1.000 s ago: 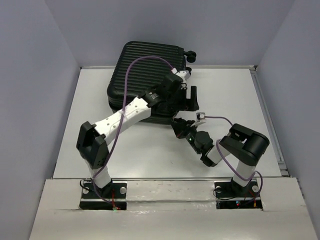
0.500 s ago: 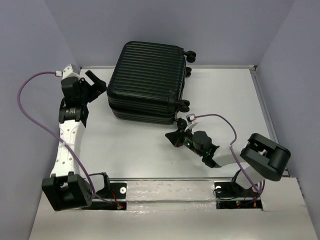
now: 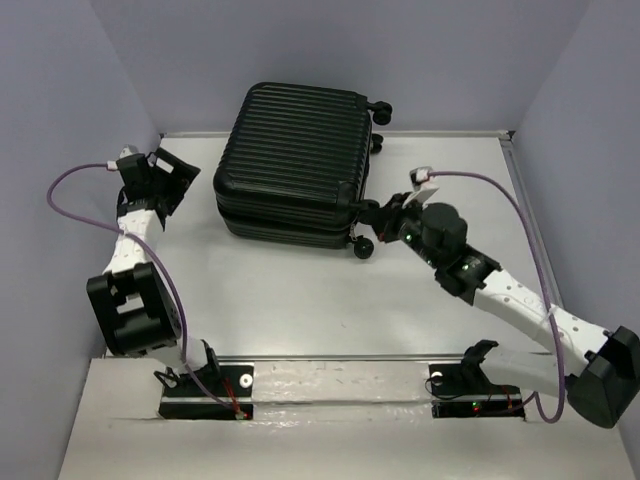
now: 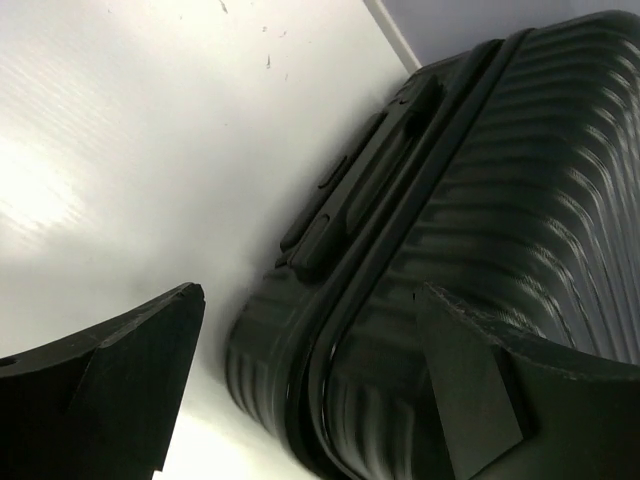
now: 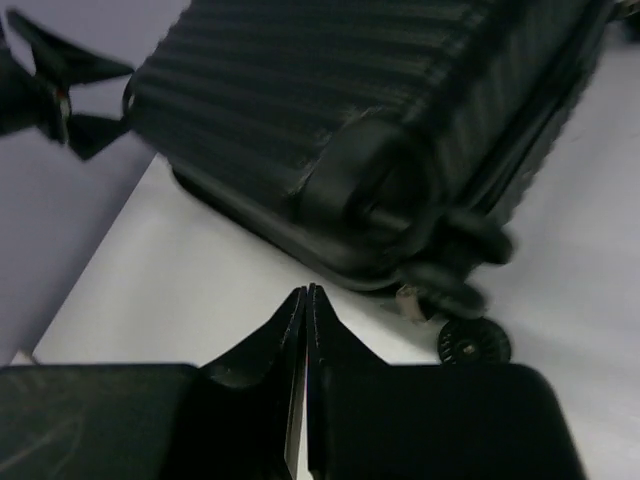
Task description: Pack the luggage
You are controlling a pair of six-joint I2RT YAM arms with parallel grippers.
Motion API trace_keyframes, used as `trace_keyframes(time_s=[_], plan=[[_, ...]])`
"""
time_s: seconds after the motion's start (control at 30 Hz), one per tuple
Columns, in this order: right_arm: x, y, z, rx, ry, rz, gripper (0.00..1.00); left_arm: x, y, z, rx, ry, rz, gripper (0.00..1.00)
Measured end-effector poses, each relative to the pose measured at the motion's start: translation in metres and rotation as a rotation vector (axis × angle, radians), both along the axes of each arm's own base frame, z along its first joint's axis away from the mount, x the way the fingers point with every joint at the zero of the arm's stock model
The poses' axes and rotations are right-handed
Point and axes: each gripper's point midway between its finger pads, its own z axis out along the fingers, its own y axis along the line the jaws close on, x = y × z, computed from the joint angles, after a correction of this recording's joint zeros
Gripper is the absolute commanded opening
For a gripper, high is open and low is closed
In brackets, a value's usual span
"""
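Observation:
The luggage (image 3: 295,165), a large black ribbed hard-shell suitcase, lies closed and flat at the back middle of the table, with caster wheels on its right side. My left gripper (image 3: 178,172) is open and empty beside the suitcase's left side; in the left wrist view the suitcase (image 4: 480,220) and its side handle (image 4: 350,190) fill the space between the fingers. My right gripper (image 3: 378,222) is shut and empty next to the near right wheel (image 3: 363,247). The right wrist view shows the shut gripper (image 5: 306,292) just short of the suitcase's corner (image 5: 360,170) and the wheel (image 5: 473,343).
The white table (image 3: 300,300) is walled by grey panels on the left, right and back. A raised rail (image 3: 530,230) runs along the table's right edge. Purple cables (image 3: 75,195) loop from both wrists.
My left arm has swung off the suitcase top to the far left and now faces its left side. My right arm has risen beside the suitcase's right wheels.

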Motion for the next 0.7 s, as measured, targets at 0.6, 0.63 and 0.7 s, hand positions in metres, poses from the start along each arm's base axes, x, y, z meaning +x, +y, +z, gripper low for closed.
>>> trace_keyframes(time_s=[0.6, 0.63, 0.7], plan=[[0.178, -0.052, -0.027, 0.025, 0.267, -0.102, 1.0, 0.08, -0.044, -0.108, -0.058, 0.221, -0.127, 0.95], [0.181, -0.052, -0.027, 0.044, 0.27, -0.093, 1.0, 0.081, -0.048, -0.11, -0.06, 0.219, -0.134, 0.95], [0.183, -0.047, -0.024, 0.079, 0.276, -0.063, 1.0, 0.082, -0.052, -0.11, -0.054, 0.205, -0.135, 0.95]])
